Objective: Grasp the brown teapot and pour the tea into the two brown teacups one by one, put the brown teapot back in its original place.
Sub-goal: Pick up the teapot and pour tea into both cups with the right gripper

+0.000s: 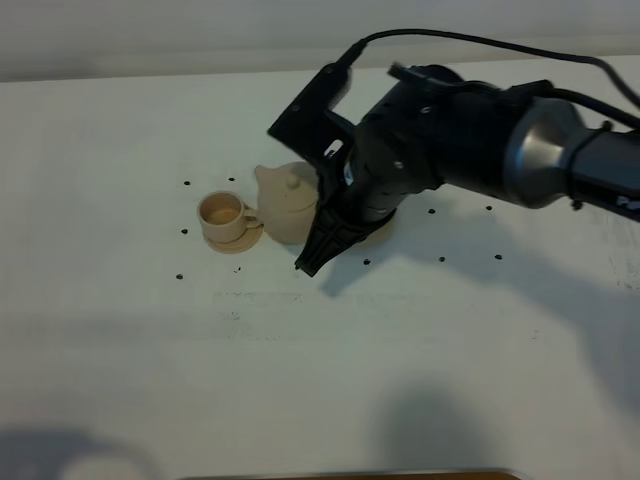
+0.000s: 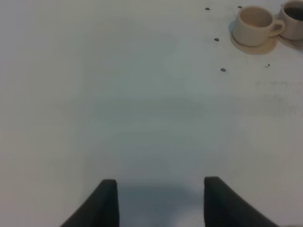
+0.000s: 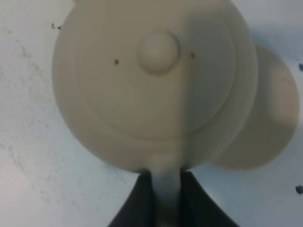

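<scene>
The brown teapot (image 1: 288, 203) is clamped by its loop handle (image 3: 165, 182) in the right gripper (image 3: 165, 201) and held upright just beside a teacup (image 1: 222, 213) near the worktop's far edge, apparently ready for pouring. The left gripper (image 2: 160, 182) is parked apart, spread open.

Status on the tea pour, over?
Right gripper shut on teapot handle. Left gripper open, idle above the table. Teapot beside a cup, spout toward it. Nothing between them.
</scene>
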{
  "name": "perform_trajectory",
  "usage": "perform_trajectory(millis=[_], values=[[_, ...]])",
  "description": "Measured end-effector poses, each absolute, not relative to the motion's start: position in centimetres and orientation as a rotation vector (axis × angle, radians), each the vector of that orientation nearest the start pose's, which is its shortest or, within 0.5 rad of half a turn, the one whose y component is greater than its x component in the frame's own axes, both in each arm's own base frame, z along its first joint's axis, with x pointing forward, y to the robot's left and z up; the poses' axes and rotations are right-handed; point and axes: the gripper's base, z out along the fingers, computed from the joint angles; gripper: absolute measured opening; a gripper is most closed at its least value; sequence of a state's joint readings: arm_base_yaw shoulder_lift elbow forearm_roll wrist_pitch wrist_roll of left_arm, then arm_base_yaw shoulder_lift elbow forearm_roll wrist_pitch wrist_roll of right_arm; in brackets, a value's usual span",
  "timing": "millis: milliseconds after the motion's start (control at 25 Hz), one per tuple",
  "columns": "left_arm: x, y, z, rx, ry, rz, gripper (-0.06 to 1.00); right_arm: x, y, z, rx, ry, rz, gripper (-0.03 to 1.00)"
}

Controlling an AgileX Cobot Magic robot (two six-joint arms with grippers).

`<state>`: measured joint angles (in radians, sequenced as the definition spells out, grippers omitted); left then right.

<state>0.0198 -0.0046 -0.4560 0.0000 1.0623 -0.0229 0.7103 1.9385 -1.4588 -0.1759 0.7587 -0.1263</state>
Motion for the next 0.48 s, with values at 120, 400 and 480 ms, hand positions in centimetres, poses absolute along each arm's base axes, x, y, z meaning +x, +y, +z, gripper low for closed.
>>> perform_trajectory(millis=[120,400,480], values=[[-0.1,0.0,26.5,-0.045,2.085,-0.002,0.48,32.5,26.8,21.2,-1.268,2.382,-0.06,0.08],[-0.1,0.0,26.5,-0.045,2.085,-0.002,0.48,33.6,27.7,20.6,-1.336,2.336,-0.163,0.08],[-0.1,0.0,26.5,-0.045,2.085,-0.002,0.48,34.0,27.8,20.6,-1.345,2.32,-0.188,0.08]])
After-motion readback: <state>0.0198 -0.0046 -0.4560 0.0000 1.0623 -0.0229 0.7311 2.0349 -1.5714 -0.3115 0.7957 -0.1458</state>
